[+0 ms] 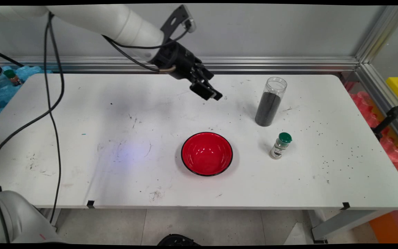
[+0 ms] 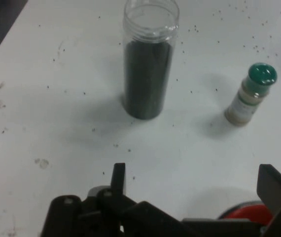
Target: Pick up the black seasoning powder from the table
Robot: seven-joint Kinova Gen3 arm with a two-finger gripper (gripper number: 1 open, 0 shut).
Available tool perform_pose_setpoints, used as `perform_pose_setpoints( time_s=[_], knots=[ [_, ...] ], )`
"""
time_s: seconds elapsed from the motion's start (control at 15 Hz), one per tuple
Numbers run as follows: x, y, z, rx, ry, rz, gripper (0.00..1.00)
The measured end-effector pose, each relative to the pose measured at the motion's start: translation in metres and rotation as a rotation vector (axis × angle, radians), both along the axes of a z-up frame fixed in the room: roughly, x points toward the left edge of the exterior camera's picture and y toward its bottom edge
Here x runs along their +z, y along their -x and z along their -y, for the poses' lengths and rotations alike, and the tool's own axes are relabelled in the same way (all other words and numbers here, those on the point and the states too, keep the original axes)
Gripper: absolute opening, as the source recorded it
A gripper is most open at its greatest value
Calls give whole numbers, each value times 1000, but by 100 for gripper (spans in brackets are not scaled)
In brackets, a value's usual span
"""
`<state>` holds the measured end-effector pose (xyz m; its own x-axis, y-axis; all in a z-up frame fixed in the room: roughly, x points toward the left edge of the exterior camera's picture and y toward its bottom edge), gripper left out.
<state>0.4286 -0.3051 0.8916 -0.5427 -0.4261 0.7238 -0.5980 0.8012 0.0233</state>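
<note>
The gripper (image 1: 210, 92) hangs in the air above the far middle of the table, tilted down and toward the right, with its two fingers spread well apart and nothing between them. From the hand view that spread is plain: one finger (image 2: 118, 178) stands at the left and the other rises at the far right edge, with bare table between. It touches nothing.

Nearest to it, off to its right, is a tall clear jar (image 1: 270, 101) with no lid, standing upright and filled most of the way with dark grains; the hand camera looks almost straight at it (image 2: 148, 59). Just nearer the table's front from the jar stands a small spice bottle (image 1: 281, 145) with a green cap, upright too and apart from the jar. Below the gripper, toward the near side, sits a red bowl (image 1: 207, 153) with a dark rim, holding nothing that I can see.

The white table (image 1: 81, 138) is scuffed and sprinkled with dark specks (thickest on the right side, around the jar and bottle). Behind it runs an aluminium rail (image 1: 271, 64) along a grey wall, and black cables (image 1: 52, 103) droop from the arm.
</note>
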Motion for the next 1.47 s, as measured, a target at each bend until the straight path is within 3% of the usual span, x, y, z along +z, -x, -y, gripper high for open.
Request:
perform_pose_setpoints(
  time_s=[1.47],
  knots=[
    [-76, 75, 72, 6, 20, -44, 100]
  ],
)
